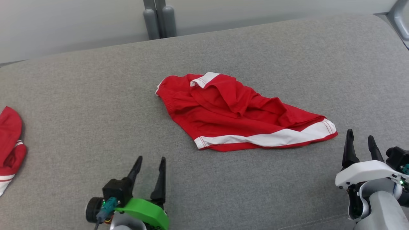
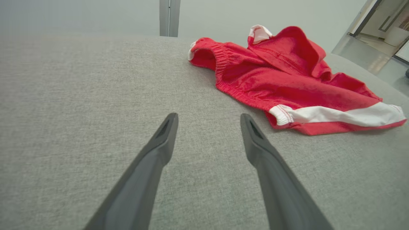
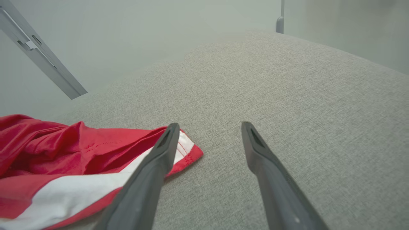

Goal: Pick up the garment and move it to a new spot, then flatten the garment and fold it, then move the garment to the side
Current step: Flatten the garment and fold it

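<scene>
The garment is a pair of red shorts with white bands, lying crumpled in the middle of the grey padded surface. My left gripper stands open at the lower left, well short of the shorts' near-left hem, with nothing between its fingers. Its wrist view has the garment ahead to the right of my left gripper. My right gripper is open just right of the white-banded corner. In its wrist view that corner of the garment lies beside the left finger, and my right gripper is empty.
Another red and white cloth lies at the surface's far left edge. Grey posts stand behind the far edge, against a pale wall. A metal frame shows at the top right corner.
</scene>
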